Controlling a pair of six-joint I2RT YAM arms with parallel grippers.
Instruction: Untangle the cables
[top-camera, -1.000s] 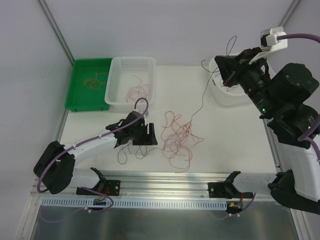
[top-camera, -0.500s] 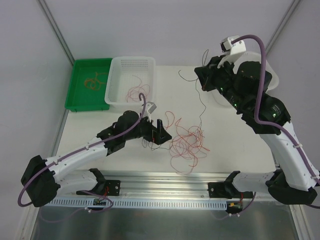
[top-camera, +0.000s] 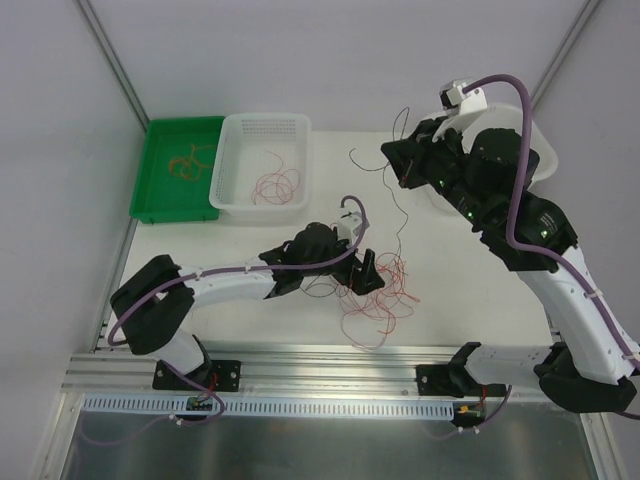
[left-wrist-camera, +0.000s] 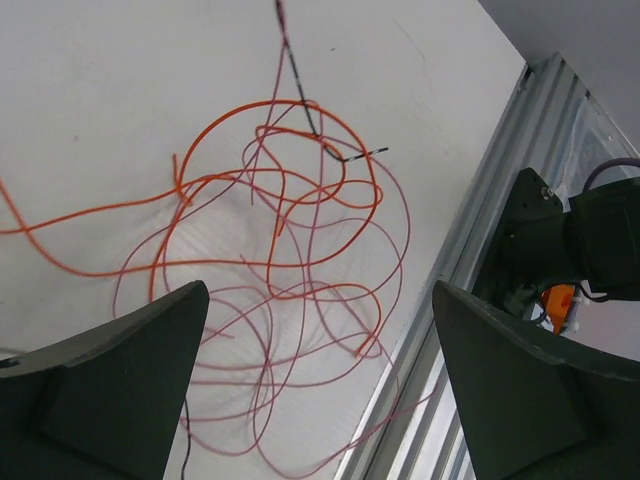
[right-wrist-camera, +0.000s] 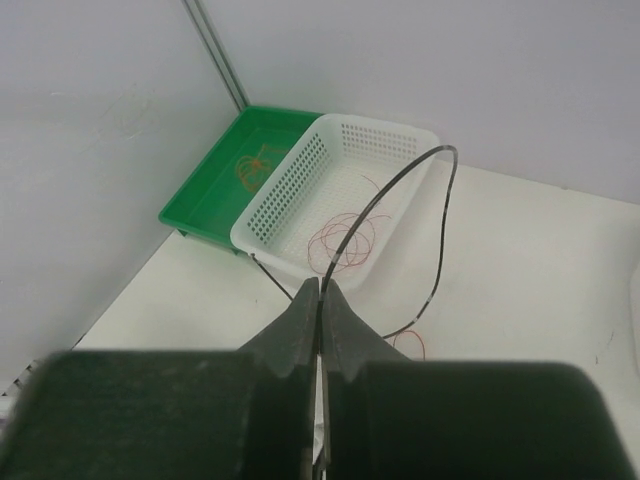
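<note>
table (top-camera: 450, 290) white, grey walls (top-camera: 300, 50) | left tool (left-wrist-camera: 318, 300) wide open above red cables (left-wrist-camera: 270, 185) | right tool (right-wrist-camera: 320, 300) pinching black cable (right-wrist-camera: 443, 220)

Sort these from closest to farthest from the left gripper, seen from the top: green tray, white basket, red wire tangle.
1. Red wire tangle, just below the left gripper.
2. White basket, farther back, on the left.
3. Green tray, far left.

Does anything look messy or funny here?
Yes. A knotted pile of red cables sprawls on the table. One black cable dangles in the air, pinched in the right gripper.
</note>
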